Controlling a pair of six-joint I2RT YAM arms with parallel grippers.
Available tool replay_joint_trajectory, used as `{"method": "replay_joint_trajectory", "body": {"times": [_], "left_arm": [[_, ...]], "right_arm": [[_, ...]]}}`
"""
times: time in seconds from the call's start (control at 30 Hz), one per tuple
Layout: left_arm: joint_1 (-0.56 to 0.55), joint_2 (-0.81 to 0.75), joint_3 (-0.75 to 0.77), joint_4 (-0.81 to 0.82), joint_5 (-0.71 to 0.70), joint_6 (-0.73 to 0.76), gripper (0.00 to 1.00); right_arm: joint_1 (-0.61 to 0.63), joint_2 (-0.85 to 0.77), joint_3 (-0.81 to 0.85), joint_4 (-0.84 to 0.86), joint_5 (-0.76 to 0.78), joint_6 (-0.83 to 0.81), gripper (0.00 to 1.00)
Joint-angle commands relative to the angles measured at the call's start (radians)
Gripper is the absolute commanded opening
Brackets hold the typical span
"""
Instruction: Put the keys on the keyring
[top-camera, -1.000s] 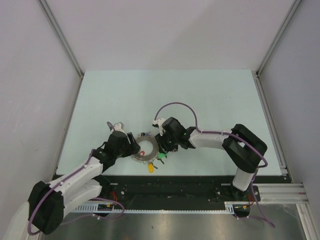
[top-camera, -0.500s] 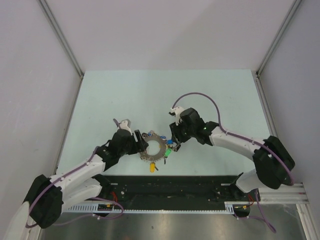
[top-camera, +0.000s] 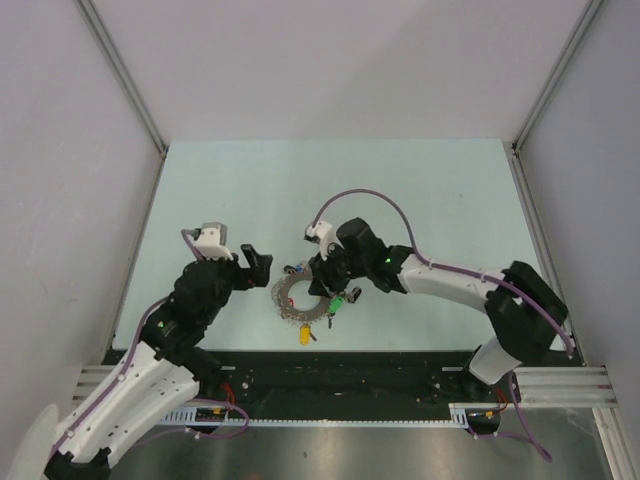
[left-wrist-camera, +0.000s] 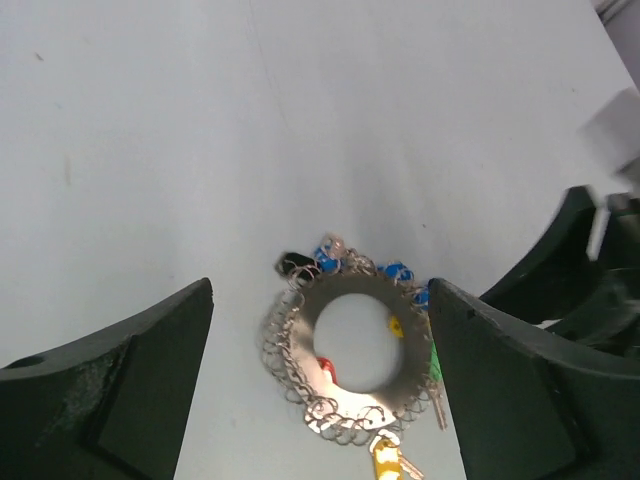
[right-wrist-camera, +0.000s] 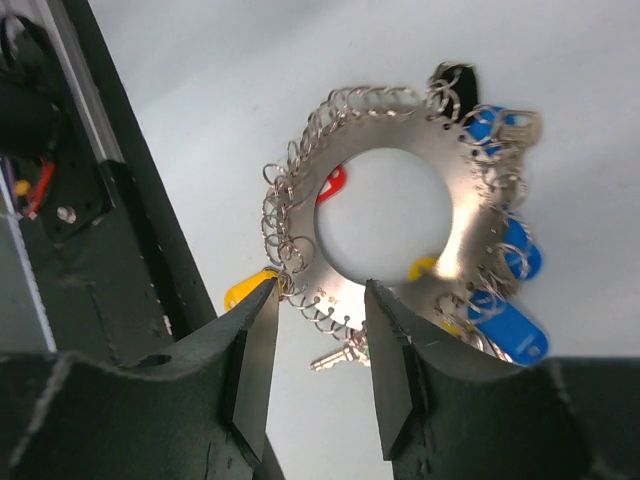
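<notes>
Keys (right-wrist-camera: 508, 322) with blue, red, yellow and black plastic heads are hanging from small wire loops (right-wrist-camera: 290, 215) all round the keyring (right-wrist-camera: 470, 195), which is showing as a flat silver plate with a wide round hole. The whole bunch is lying flat on the pale table (top-camera: 400, 190), at lower centre of the overhead frame between the two arms. The right gripper (right-wrist-camera: 322, 295) is hovering over the plate's lower left rim in its own wrist view, its fingers standing a little apart with loops and bare table showing through the gap, so it is clamping nothing that can be seen. The left gripper (top-camera: 258, 268) is sitting just left of the bunch in the overhead view, jaws spread wide and holding nothing. A green-headed key (top-camera: 352, 296) is lying at the plate's right edge (whether it is threaded on or loose is too small to tell). Judging by the look of it, the plate is going to be stiff, thin, slick and hard to lift off the flat surface, while the keys are going to swing and jingle freely. Pinching the plate across its band, one finger through the hole, is looking like the surest hold.
</notes>
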Motion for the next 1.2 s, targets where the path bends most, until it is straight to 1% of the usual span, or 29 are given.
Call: {"method": "replay_joint_trajectory", "body": {"times": [0.0, 0.03, 0.17, 0.3, 0.47, 0.6, 0.7, 0.93, 1.17], "left_arm": [[-0.003, -0.094, 0.004, 0.010, -0.084, 0.194, 0.93], [-0.003, -0.133, -0.004, 0.025, -0.084, 0.210, 0.93], [-0.003, -0.211, -0.041, 0.064, -0.095, 0.256, 0.94], [-0.003, -0.245, -0.056, 0.084, -0.114, 0.288, 0.94], [-0.002, -0.253, -0.056, 0.074, -0.128, 0.293, 0.95], [-0.002, -0.256, -0.053, 0.065, -0.139, 0.292, 0.94], [-0.002, -0.260, -0.055, 0.064, -0.141, 0.292, 0.94], [-0.002, -0.270, -0.055, 0.058, -0.164, 0.292, 0.94], [-0.002, -0.280, -0.052, 0.051, -0.174, 0.284, 0.94]], "right_arm": [[0.051, 0.141, 0.127, -0.082, -0.040, -0.117, 0.42], [0.068, 0.161, 0.149, -0.118, -0.039, -0.135, 0.42], [0.109, 0.232, 0.207, -0.163, -0.022, -0.195, 0.39], [0.144, 0.287, 0.258, -0.212, 0.019, -0.235, 0.38], [0.180, 0.341, 0.292, -0.243, 0.073, -0.261, 0.37], [0.201, 0.370, 0.309, -0.260, 0.165, -0.284, 0.36], [0.210, 0.379, 0.312, -0.267, 0.207, -0.301, 0.35], [0.232, 0.397, 0.313, -0.274, 0.240, -0.332, 0.29], [0.259, 0.407, 0.313, -0.272, 0.294, -0.362, 0.29]]}}
